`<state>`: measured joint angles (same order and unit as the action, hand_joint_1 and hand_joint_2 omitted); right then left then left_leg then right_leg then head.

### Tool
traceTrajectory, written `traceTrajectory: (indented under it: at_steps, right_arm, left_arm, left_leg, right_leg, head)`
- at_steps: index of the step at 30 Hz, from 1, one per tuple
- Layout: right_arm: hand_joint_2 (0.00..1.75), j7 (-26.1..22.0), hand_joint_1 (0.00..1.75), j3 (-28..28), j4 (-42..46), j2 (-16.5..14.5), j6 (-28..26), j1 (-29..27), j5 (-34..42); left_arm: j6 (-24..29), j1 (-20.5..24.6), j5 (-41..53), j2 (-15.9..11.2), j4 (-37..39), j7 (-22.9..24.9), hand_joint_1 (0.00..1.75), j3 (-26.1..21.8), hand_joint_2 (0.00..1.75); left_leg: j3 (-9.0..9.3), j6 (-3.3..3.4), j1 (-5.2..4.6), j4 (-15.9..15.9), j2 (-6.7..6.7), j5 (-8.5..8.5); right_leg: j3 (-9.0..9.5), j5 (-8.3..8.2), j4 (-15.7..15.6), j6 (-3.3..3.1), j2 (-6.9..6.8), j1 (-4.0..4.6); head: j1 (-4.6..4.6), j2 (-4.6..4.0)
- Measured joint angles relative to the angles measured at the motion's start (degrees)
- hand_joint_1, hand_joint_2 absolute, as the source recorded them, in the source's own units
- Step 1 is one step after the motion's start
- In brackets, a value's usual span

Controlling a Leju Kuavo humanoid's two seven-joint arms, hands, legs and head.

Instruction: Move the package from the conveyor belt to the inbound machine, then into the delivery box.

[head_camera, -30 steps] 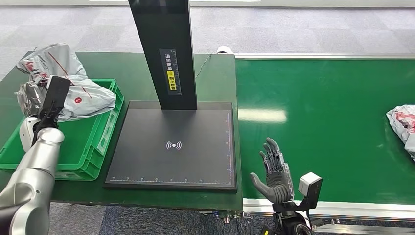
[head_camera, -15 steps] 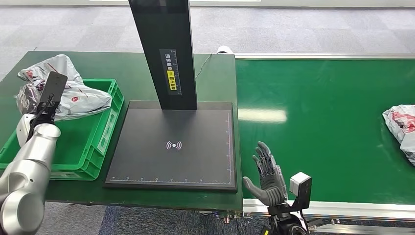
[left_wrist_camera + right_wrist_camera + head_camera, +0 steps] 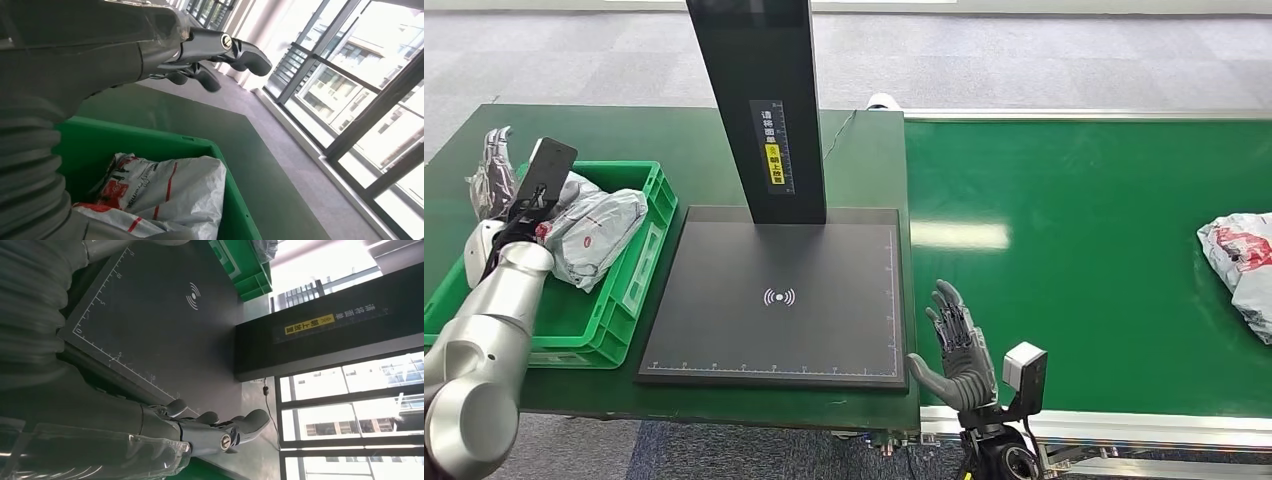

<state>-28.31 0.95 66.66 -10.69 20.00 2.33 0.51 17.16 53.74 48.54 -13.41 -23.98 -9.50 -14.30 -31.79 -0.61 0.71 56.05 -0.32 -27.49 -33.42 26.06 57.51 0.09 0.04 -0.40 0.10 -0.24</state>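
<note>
A grey plastic mailer package with red print lies inside the green plastic crate that serves as the delivery box, on the dark green surface. The left hand is above the far corner of the crate with its fingers spread, and it holds nothing; the left wrist view shows the package below it, lying free. To finish this step well, the left arm should go straight up and away from the crate, so that no finger catches the loose plastic and pulls the bag over the rim.

The right hand is open and empty, palm up, near the front edge between the black flat scanner plate of the inbound machine and the green conveyor belt. A second grey and red mailer package lies on the belt at the far right. For that one, I think the right hand should reach only when the bag is near enough.

This second package is cut off by the picture edge. In the head view the wrist camera mount hides part of the left hand, so probably its thumb position cannot be judged there. The black column of the machine is also cut off at the top.
</note>
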Motion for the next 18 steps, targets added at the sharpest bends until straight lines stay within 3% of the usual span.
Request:
traceTrajectory:
  at_steps: [6,10,14,18]
  right_arm:
    - [1.75,-1.1,0.0,-1.7,-1.6,0.5,-0.3,0.4,-0.7]
    - [1.75,-1.7,0.0,-2.7,-2.9,0.8,-1.6,1.0,-0.7]
    - [1.75,-2.7,0.0,-2.8,-2.5,1.0,-8.1,0.4,-2.8]
    - [1.75,-2.3,0.0,-2.7,0.7,1.2,-14.2,-1.3,-5.7]
  left_arm:
    - [1.4,-5.9,-5.6,1.2,-2.7,-8.0,0.0,-1.1,1.75]
    - [1.4,-13.0,-14.4,2.9,-10.1,-15.4,0.0,-1.8,1.75]
    - [1.5,-23.9,-25.0,7.2,-24.0,-20.8,0.0,0.0,1.75]
    - [2.6,-35.1,-28.8,12.5,-36.2,-22.1,0.0,5.7,1.75]
  left_leg:
    - [0.01,-0.01,0.0,0.0,0.05,-0.01]
    - [0.03,-0.01,-0.02,0.0,0.05,-0.02]
    - [0.06,0.01,-0.12,0.0,0.01,-0.07]
    - [0.0,0.07,-0.13,0.0,0.03,-0.14]
  right_leg:
    - [-0.02,0.0,0.0,0.0,0.08,0.0]
    - [-0.02,0.02,0.0,0.0,0.08,-0.02]
    - [0.02,0.06,0.0,0.04,0.03,-0.11]
    - [0.01,0.07,-0.1,0.07,0.04,-0.13]
  head:
    - [-0.01,0.0]
    - [0.01,0.0]
    - [0.01,0.0]
    - [0.04,0.0]
